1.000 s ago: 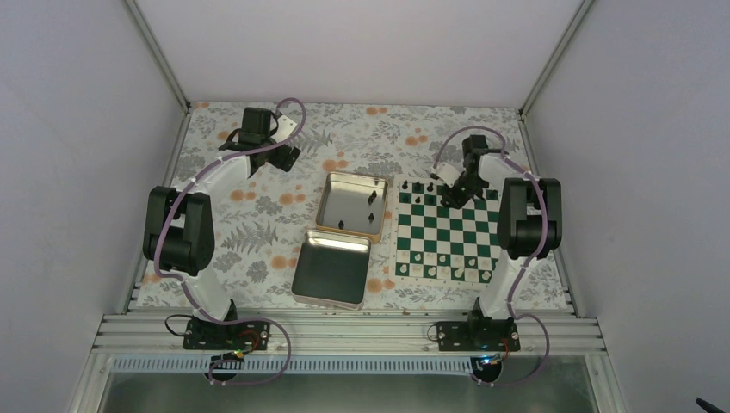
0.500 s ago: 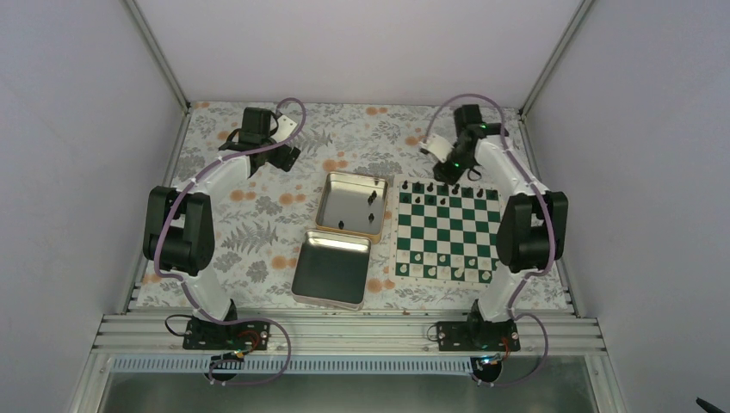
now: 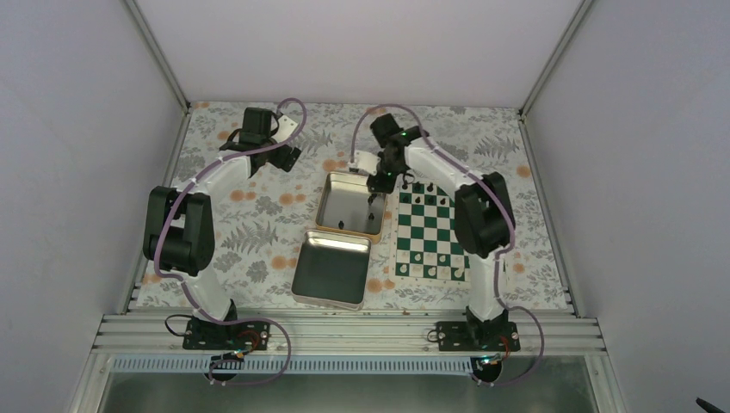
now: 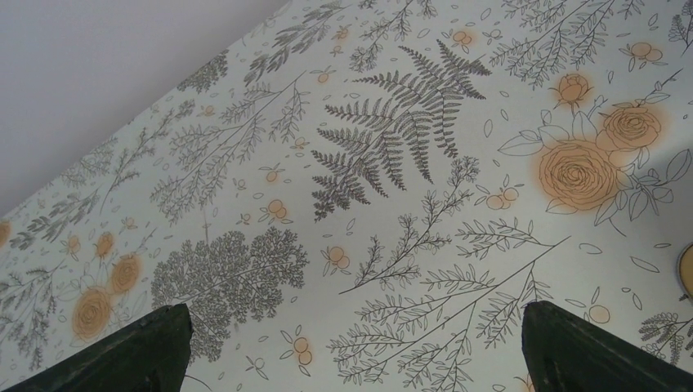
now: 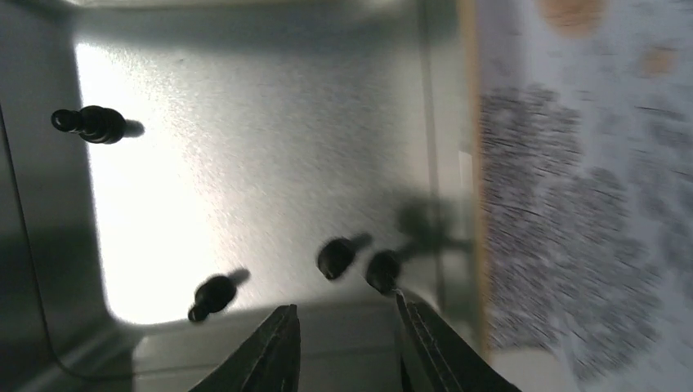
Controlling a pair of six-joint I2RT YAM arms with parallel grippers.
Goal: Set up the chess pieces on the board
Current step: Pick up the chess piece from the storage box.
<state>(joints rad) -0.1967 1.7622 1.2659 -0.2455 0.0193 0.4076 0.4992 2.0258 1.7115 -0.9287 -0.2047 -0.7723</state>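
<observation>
The green and white board (image 3: pixel 430 234) lies right of centre, partly under my right arm. Black chess pieces (image 3: pixel 421 200) stand on its far rows. More black chess pieces (image 3: pixel 371 200) lie in the open metal tin (image 3: pixel 344 200) to its left. In the right wrist view one lies at the tin's far left (image 5: pixel 91 124), one lower (image 5: pixel 214 296), and two sit just ahead of my fingertips (image 5: pixel 337 256) (image 5: pixel 382 271). My right gripper (image 5: pixel 346 310) (image 3: pixel 377 183) hangs open over the tin's right side, holding nothing. My left gripper (image 4: pixel 353 312) (image 3: pixel 280 155) is wide open above the floral cloth, far left.
The tin's lid (image 3: pixel 331 268) lies near the front, below the tin. White pieces (image 3: pixel 430 272) stand on the board's near rows. The tin's right wall (image 5: pixel 445 122) rises close beside my right finger. Walls enclose the table on three sides.
My right arm has swung left from the board's far row to over the tin, and its jaws have parted slightly. The left arm has not moved.
</observation>
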